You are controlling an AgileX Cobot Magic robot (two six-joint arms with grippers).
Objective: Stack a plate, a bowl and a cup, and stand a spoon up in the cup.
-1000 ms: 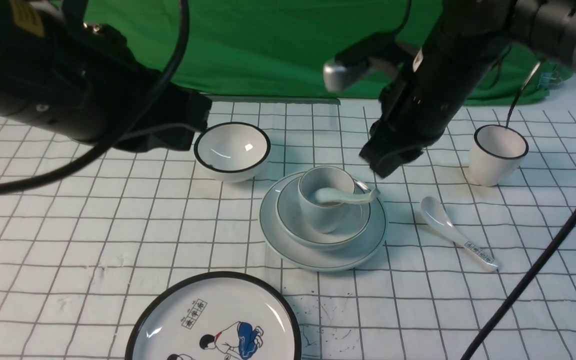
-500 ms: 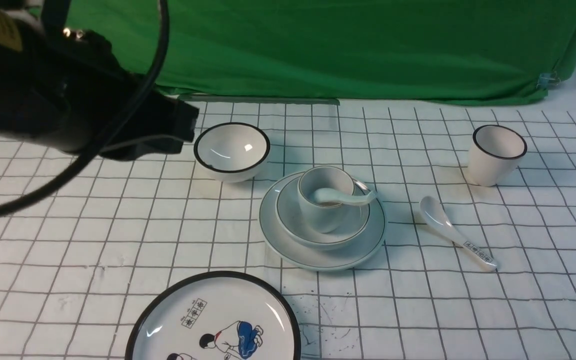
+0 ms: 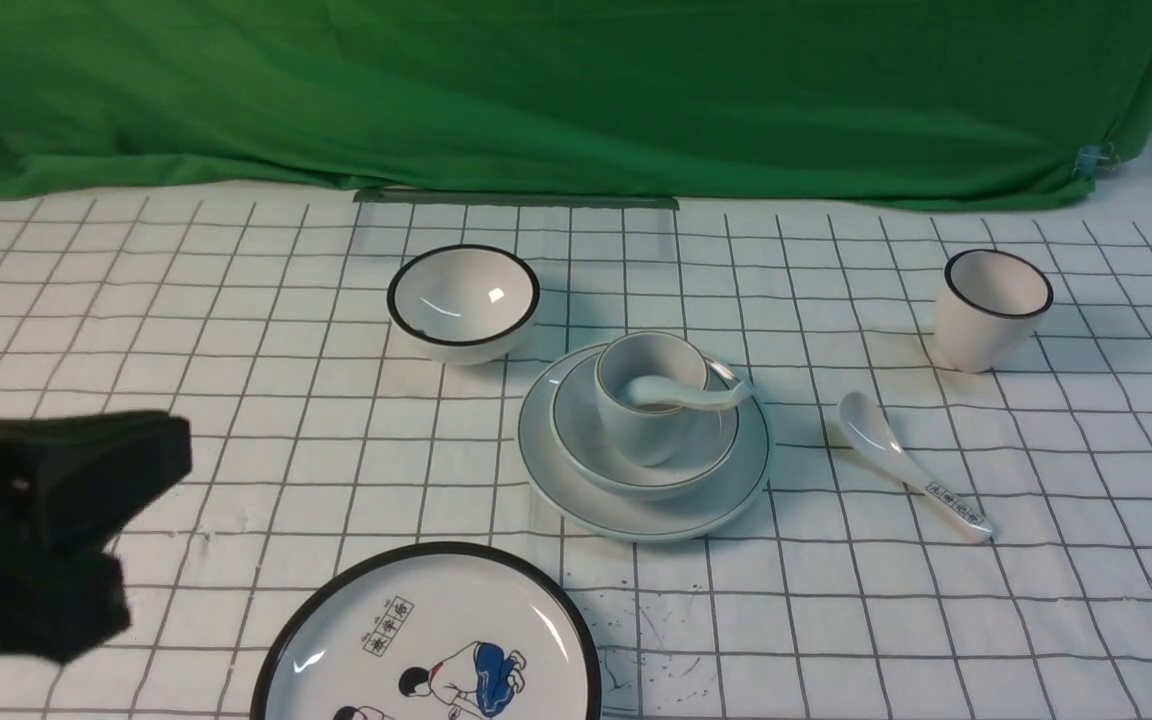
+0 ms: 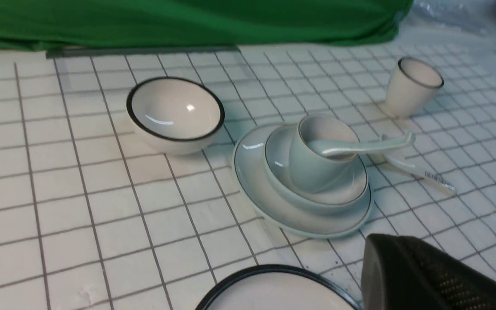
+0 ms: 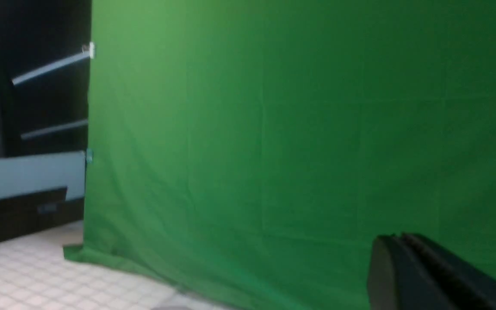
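Green cloth [image 3: 576,100] backs the surface [image 3: 236,420] where we find plate [image 3: 636,522], bowl [image 3: 711,455], cup [image 3: 636,430] and leaning spoon [image 3: 691,397] stacked, all stiff, slick, breakable ware, best taken by the spoon's handle, though the left pincer [image 3: 56,520] is shut and the right pincer [image 5: 424,275] nearly shut, nor do we see either holding anything.

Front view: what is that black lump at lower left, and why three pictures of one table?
The lump is the left arm's fingers, the pincers of a two-armed robot. One camera sits between the arms; each wrist carries another. The left wrist camera sees the table; the right one sees mostly green cloth and the right arm's fingers. On the checked tablecloth stands a stack: a round pale grey-blue plate, a shallow pale grey-blue bowl, a squat pale grey-blue cup, with a pale ceramic spoon leaning in the cup. Nearby: a black-rimmed white bowl, a white cup, a white printed spoon and a cartoon plate. Nothing visible is held.
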